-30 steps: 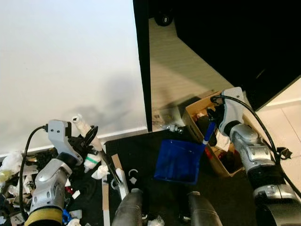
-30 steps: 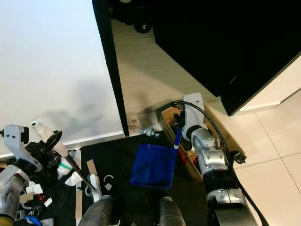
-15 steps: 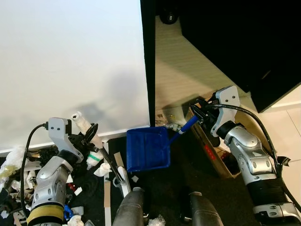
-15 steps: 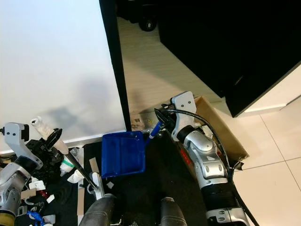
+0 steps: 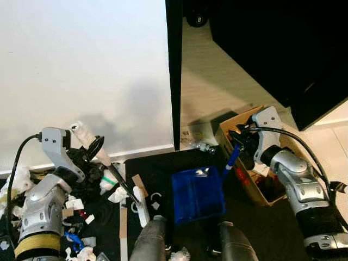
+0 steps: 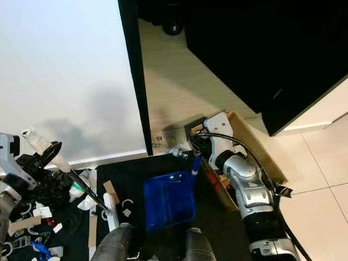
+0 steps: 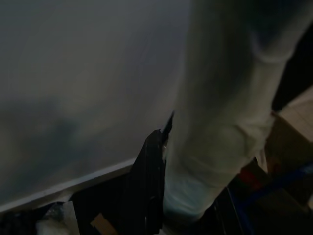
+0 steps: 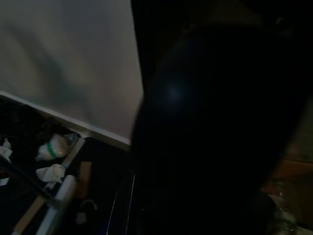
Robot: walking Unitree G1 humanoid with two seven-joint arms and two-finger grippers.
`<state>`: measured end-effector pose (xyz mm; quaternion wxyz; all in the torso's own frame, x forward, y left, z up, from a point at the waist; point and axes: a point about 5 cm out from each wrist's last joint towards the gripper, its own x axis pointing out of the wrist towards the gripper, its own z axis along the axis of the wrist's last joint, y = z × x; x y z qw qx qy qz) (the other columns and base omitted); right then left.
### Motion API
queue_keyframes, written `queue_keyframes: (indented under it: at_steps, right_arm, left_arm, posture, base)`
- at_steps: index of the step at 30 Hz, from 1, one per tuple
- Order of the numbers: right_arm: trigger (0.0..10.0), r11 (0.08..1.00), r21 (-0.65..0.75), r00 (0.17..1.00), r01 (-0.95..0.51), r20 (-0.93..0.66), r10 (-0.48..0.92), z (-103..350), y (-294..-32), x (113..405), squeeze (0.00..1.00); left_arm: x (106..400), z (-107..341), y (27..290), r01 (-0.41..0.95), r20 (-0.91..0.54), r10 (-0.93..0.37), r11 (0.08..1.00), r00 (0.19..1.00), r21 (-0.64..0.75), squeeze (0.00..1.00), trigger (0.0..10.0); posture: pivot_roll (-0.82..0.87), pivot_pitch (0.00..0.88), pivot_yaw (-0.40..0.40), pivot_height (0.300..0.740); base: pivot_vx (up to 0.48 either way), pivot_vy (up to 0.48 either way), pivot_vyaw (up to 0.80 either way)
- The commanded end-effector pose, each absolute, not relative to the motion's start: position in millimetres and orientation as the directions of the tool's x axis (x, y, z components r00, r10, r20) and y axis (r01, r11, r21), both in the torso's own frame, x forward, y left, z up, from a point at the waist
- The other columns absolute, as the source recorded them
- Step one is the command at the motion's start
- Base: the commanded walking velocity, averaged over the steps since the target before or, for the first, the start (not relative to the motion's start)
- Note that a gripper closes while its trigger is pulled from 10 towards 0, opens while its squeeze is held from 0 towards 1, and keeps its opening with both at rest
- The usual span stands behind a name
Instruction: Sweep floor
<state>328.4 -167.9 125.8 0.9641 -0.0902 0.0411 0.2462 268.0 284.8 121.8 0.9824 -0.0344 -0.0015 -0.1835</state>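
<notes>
**Dustpan back down beside the box**

Right gripper [image 5: 237, 154] is clamped on the blue handle of your dustpan [image 5: 198, 194], at the near edge of the cardboard box [image 5: 255, 179]. Half a second ago you had the pan swung over toward the wall, near the brush; now it lies flat on the black mat [image 6: 136, 179] in front of the robot's feet, with the handle rising to the gripper. A few pale scraps sit on the pan's far edge.

Your left gripper [image 5: 87, 155] is closed around the white brush handle [image 5: 87, 141], which has stayed close to the white wall [image 5: 81, 70]. The thin black shaft runs down from it to the white brush head [image 5: 140, 205] on the mat, where a couple of small white rings lie just beside it. Crumpled paper, tape strips and other litter [image 5: 76, 206] are heaped under the left arm, much as before.
</notes>
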Motion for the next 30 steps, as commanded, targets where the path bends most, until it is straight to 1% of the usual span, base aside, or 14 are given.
queue_keyframes:
  at_steps: [1,4,7,9,15,17,20,24,25,26,28,30]
  right_arm:
    - [10.0,0.860,-0.159,0.874,-0.485,-0.121,0.470,118.8,-163.9,325.4,0.00]
    - [10.0,0.870,-0.181,0.888,-0.459,-0.105,0.447,114.6,-160.5,326.8,0.00]
    - [10.0,0.878,-0.163,0.893,-0.450,-0.073,0.444,117.8,-158.1,328.9,0.00]
    - [10.0,0.870,-0.197,0.892,-0.451,-0.066,0.447,120.0,-158.1,330.1,0.00]
    - [10.0,0.862,-0.224,0.890,-0.455,-0.072,0.451,119.2,-162.8,331.5,0.00]
    - [10.0,0.855,-0.247,0.888,-0.455,-0.062,0.455,119.8,-165.2,332.2,0.00]
    - [10.0,0.855,-0.249,0.889,-0.455,-0.060,0.455,119.7,-165.4,332.4,0.00]
    - [10.0,0.833,-0.264,0.873,-0.485,-0.097,0.478,103.4,-157.6,329.0,0.00]
    - [10.0,0.833,-0.264,0.873,-0.485,-0.097,0.478,103.4,-157.6,329.0,0.00]
    - [10.0,0.821,-0.257,0.860,-0.510,-0.131,0.493,95.7,-153.2,326.5,0.00]
    - [10.0,0.821,-0.257,0.860,-0.510,-0.131,0.493,95.7,-153.2,326.5,0.00]
    - [10.0,0.809,-0.256,0.848,-0.530,-0.174,0.500,88.4,-151.2,324.8,0.00]
  left_arm:
    - [262.2,123.3,289.1,0.375,-0.012,-0.376,0.926,0.927,-0.031,0.00,10.0]
    - [259.0,119.0,289.8,0.378,-0.037,-0.378,0.926,0.925,-0.026,0.00,10.0]
    - [256.4,118.5,288.1,0.400,-0.053,-0.400,0.916,0.915,-0.009,0.00,10.0]
    - [256.7,122.6,289.1,0.399,-0.047,-0.397,0.917,0.916,0.029,0.00,10.0]
    - [258.9,138.8,298.6,0.395,-0.029,-0.394,0.915,0.919,0.076,0.00,10.0]
    - [260.0,144.7,305.6,0.385,-0.024,-0.385,0.919,0.923,0.082,0.00,10.0]
    - [260.0,145.0,307.3,0.383,-0.026,-0.382,0.920,0.924,0.086,0.00,10.0]
    - [257.9,122.3,312.9,0.344,-0.091,-0.337,0.935,0.937,0.083,0.00,10.0]
    - [257.9,122.3,312.9,0.344,-0.091,-0.337,0.935,0.937,0.083,0.00,10.0]
    - [255.6,111.7,314.8,0.325,-0.126,-0.314,0.943,0.941,0.079,0.00,10.0]
    - [255.6,111.7,314.8,0.325,-0.126,-0.314,0.943,0.941,0.079,0.00,10.0]
    - [254.1,102.9,317.0,0.301,-0.151,-0.287,0.950,0.946,0.079,0.00,10.0]
  posture:
    - [0.22,0.269,0.014,0.740]
    - [0.22,0.269,0.014,0.740]
    - [0.22,0.268,0.015,0.740]
    - [0.22,0.268,0.015,0.740]
    - [0.21,0.267,0.012,0.740]
    - [0.22,0.267,0.012,0.740]
    - [0.22,0.267,0.012,0.740]
    - [0.22,0.266,0.014,0.740]
    - [0.22,0.266,0.014,0.740]
    - [0.22,0.265,0.016,0.740]
    - [0.22,0.265,0.016,0.740]
    - [0.22,0.265,0.016,0.740]
  base:
    - [0.000,0.000,0.00]
    - [0.000,0.000,0.00]
    - [0.000,0.000,0.00]
    - [0.000,0.000,0.00]
    - [0.000,0.000,0.00]
    - [0.000,0.000,0.00]
    - [0.000,0.000,0.00]
    - [0.000,0.000,0.00]
    - [0.000,0.000,0.00]
    - [0.000,0.000,0.00]
    - [0.000,0.000,0.00]
    - [0.000,0.000,0.00]
